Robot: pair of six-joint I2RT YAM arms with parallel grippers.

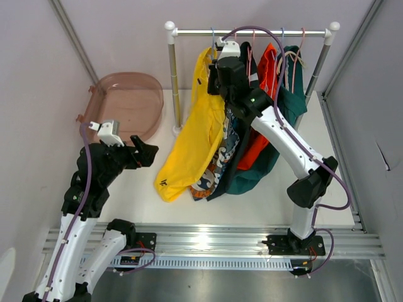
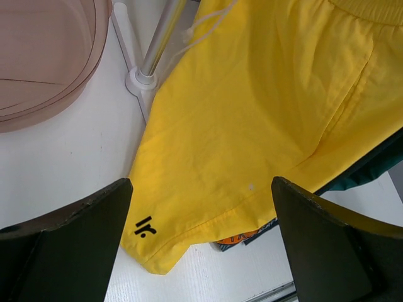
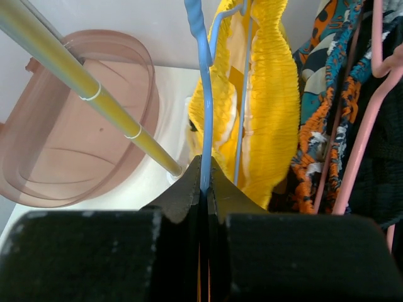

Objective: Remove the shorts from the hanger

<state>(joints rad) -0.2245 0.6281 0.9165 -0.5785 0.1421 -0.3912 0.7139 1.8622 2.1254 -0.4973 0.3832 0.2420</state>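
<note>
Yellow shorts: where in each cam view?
Top external: yellow shorts centre, leftmost on the rack.
Left wrist: yellow shorts fill centre and upper right.
Right wrist: yellow shorts waistband top centre, beside blue hanger.
Shared landmark: pink tub, left of them everywhere.

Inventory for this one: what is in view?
yellow shorts: one, yellow, leftmost on rack
patterned shorts: one, blue-orange-white, beside the yellow
dark shorts: one, near-black, right of patterned
orange-red shorts: one, orange-red, mid-right
teal shorts: one, teal, rightmost
blue hanger: one, blue, carrying yellow shorts
pink hanger: at least one, pink, by patterned shorts
rack: one, silver rail, table's far side
tub: one, translucent pink, far left
table: one, white, underneath
left gripper: black, open, facing yellow hem
right gripper: black, shut on blue hanger
</note>
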